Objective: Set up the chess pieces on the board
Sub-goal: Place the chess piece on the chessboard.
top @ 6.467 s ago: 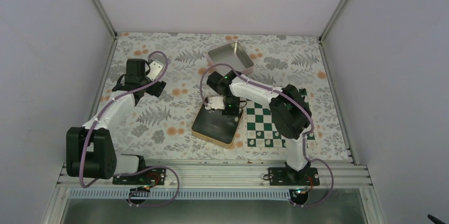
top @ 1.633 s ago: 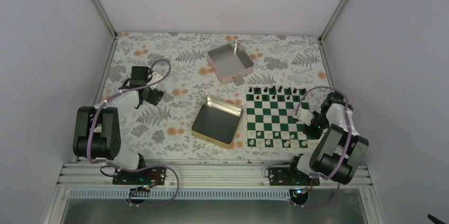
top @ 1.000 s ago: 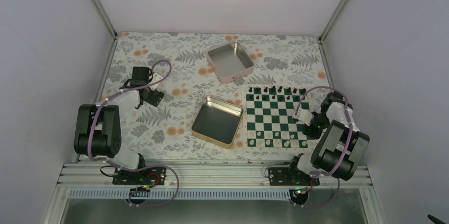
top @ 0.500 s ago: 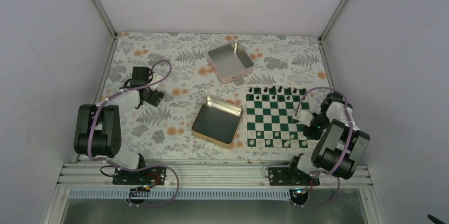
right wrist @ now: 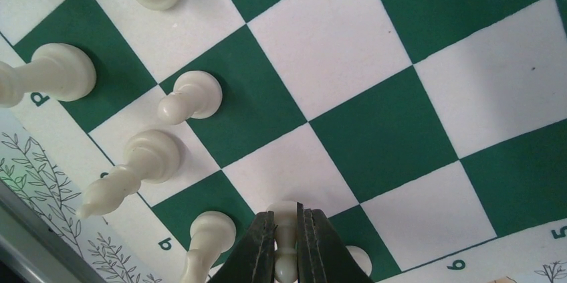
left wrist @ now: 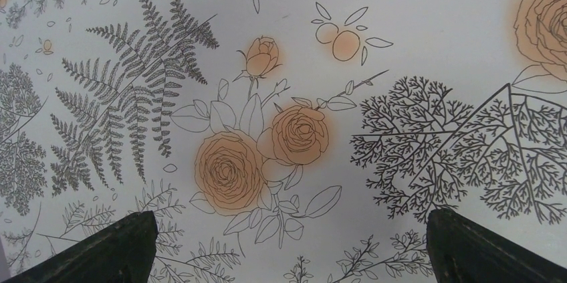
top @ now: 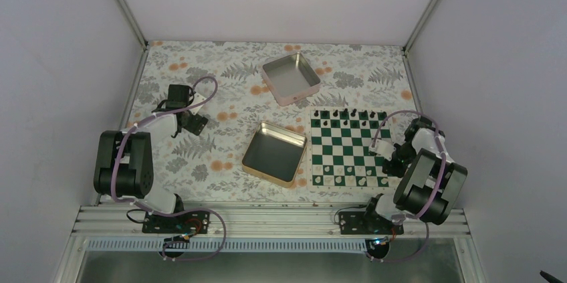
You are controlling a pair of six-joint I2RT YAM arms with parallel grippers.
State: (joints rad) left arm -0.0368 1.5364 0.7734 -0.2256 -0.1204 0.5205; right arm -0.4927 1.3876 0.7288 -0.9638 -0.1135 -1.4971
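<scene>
Pinching a cream chess piece [right wrist: 285, 211] between its tightly closed fingers, the right end effector [right wrist: 286, 229] hangs low over the board [right wrist: 388, 136] near its right edge. Other cream chess pieces [right wrist: 190, 96] stand on squares just beside it. The left end effector [left wrist: 287, 229] is spread wide above the floral desk [left wrist: 401, 42], well apart from the board.

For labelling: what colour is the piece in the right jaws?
Cream-white piece; clearest in right wrist view.
</scene>
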